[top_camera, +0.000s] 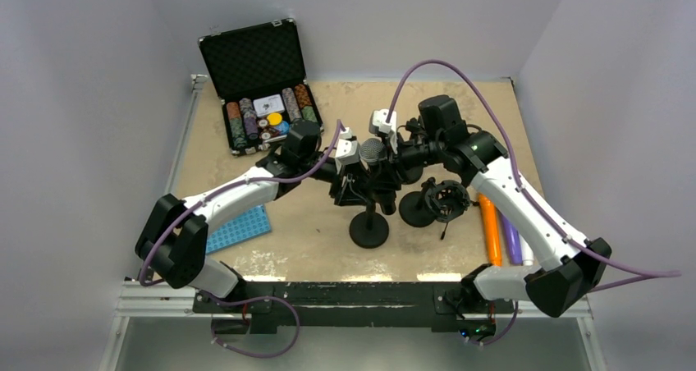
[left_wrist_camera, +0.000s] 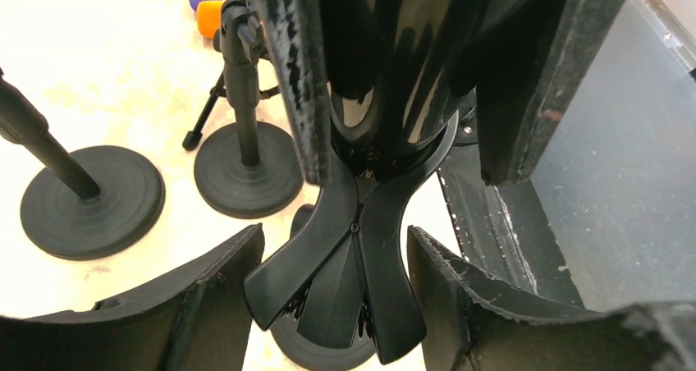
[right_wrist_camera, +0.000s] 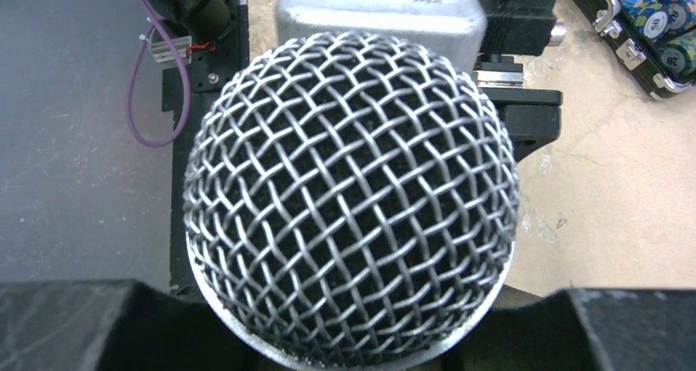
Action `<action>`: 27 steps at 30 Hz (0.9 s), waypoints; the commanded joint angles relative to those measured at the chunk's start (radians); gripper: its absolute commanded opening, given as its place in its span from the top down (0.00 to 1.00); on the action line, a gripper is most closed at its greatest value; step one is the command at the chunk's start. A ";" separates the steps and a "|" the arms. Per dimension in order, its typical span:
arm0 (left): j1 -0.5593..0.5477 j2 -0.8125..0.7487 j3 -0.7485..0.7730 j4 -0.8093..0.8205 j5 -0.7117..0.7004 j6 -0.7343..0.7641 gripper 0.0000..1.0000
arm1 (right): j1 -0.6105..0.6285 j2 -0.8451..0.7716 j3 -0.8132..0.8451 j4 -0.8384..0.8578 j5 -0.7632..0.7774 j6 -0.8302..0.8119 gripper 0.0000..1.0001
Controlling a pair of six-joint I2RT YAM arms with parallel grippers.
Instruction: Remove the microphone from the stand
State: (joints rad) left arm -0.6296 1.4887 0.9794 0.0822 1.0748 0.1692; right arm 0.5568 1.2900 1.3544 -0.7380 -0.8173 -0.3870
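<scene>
Microphone [top_camera: 372, 151] sits in the middle of the table [top_camera: 312, 248], raised above it, with both arms meeting at it from the two sides. From the right wrist camera its silver mesh head [right_wrist_camera: 349, 199] fills almost the whole view and points at the lens, low between the two dark fingers of the right gripper [right_wrist_camera: 349, 330]. From the left wrist camera the glossy black body [left_wrist_camera: 386, 59] comes down into the cup of the black clip [left_wrist_camera: 361, 256] of the stand, so the microphone is in the clip. The right gripper's fingers [left_wrist_camera: 287, 67] lie along both sides of this body and look pressed on it, so this gripper is closed on the microphone. The left gripper [left_wrist_camera: 336, 248] is partly opened, with its fingers [left_wrist_camera: 205, 297] on each side of the clip's forked tail. A thin strip of light table shows between the tail and the far finger, and at the near finger I cannot tell if they touch. A dark round base [left_wrist_camera: 316, 353] shows under the clip. Two other stands [left_wrist_camera: 90, 199] [left_wrist_camera: 246, 170] are just beside, on round bases. An open black case of poker chips [top_camera: 263, 100] is at the far left, a blue rack [top_camera: 238, 229] lies near the left arm, and an orange tube [top_camera: 490, 230] and a purple tube [top_camera: 510, 235] lie beside the right arm.
</scene>
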 commanded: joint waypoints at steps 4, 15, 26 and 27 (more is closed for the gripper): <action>-0.004 -0.004 -0.058 0.270 0.040 -0.143 0.22 | -0.004 -0.009 0.041 -0.026 -0.093 -0.053 1.00; -0.004 0.081 -0.035 0.375 0.133 -0.241 0.53 | -0.004 0.036 0.110 -0.129 -0.103 -0.150 1.00; -0.004 0.059 -0.054 0.288 0.109 -0.217 1.00 | -0.009 0.007 0.099 -0.143 -0.095 -0.160 1.00; -0.004 0.055 -0.053 0.282 0.105 -0.220 0.93 | -0.009 0.006 0.102 -0.145 -0.095 -0.159 1.00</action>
State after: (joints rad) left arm -0.6315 1.5593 0.9253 0.4068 1.1580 -0.0563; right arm 0.5484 1.3350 1.4185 -0.8642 -0.8631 -0.5140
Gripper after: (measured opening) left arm 0.584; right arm 0.422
